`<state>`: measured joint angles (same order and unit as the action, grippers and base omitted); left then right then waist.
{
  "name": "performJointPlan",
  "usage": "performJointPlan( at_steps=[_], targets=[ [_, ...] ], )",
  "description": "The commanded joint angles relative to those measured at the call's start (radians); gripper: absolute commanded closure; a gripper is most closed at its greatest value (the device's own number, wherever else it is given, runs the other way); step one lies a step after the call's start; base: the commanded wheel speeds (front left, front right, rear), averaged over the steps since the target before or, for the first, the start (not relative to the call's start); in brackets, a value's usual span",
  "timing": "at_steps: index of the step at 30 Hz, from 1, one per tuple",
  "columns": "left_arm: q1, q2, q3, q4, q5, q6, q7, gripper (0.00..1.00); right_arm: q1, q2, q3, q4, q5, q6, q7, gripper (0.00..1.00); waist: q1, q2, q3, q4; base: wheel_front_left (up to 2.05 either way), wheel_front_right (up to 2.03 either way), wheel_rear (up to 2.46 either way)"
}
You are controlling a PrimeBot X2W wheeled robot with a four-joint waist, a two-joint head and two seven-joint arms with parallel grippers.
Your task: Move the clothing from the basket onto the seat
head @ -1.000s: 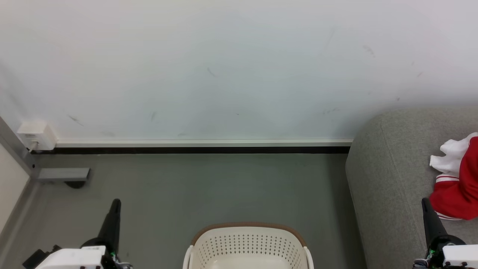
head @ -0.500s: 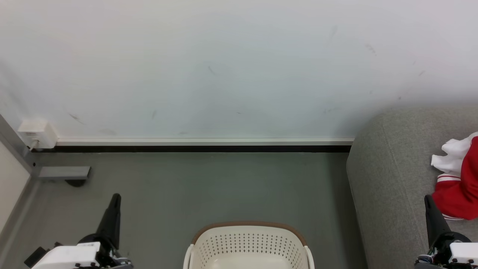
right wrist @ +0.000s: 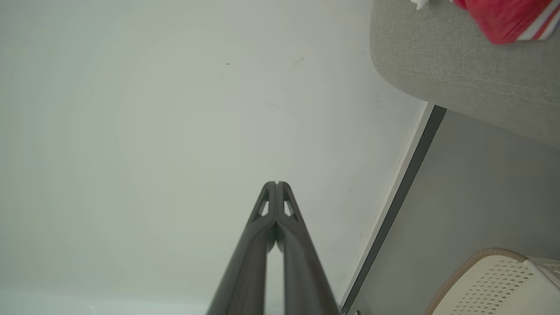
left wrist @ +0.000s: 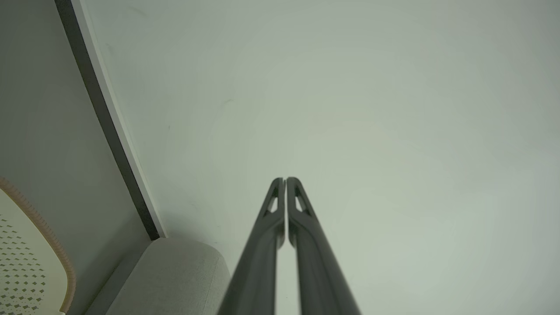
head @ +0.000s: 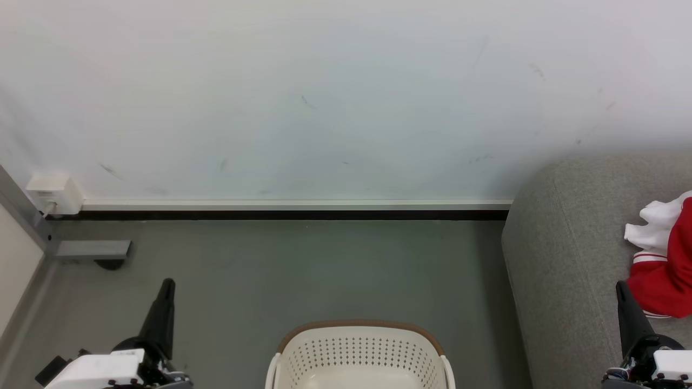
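Both my tools are pressed together with nothing between the fingers: my left gripper (left wrist: 285, 179) hangs over the grey floor (head: 324, 270) left of the cream-white perforated plastic laundry basket with its brown rim band (head: 359, 324), and my right gripper (right wrist: 276, 183) rises over the large grey woven-fabric sofa seat (head: 562, 259). The red soft sports clothing with white trim and lining (head: 662, 286) lies bunched on that seat, set back from its left edge. My worry is the right finger, which in the head view stands just beside the red hem. A careless swing there could snag the cloth and drag it toward the seat's edge and off. The part of the basket I can see looks bare, but its near side is cut off, so I could wrongly call the job finished.
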<state>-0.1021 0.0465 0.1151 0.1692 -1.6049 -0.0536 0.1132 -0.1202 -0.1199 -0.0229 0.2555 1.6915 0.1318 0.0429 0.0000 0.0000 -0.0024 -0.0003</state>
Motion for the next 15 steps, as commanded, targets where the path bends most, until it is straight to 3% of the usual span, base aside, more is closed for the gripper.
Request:
performJointPlan(
  at_steps=[1, 15],
  targets=[
    [-0.006, 0.007, 0.003, -0.003, -0.013, -0.007, 0.004, 1.0, -0.007, -0.006, 0.003, -0.005, 0.008, -0.002, -0.004, 1.0, 0.0, 0.0, 0.0, 0.0, 0.0, 0.0, 0.0],
    [-0.006, 0.007, 0.003, -0.003, -0.013, -0.007, 0.004, 1.0, -0.006, -0.018, 0.016, -0.007, 0.023, -0.002, -0.015, 1.0, 0.0, 0.0, 0.0, 0.0, 0.0, 0.0, 0.0]
  ],
)
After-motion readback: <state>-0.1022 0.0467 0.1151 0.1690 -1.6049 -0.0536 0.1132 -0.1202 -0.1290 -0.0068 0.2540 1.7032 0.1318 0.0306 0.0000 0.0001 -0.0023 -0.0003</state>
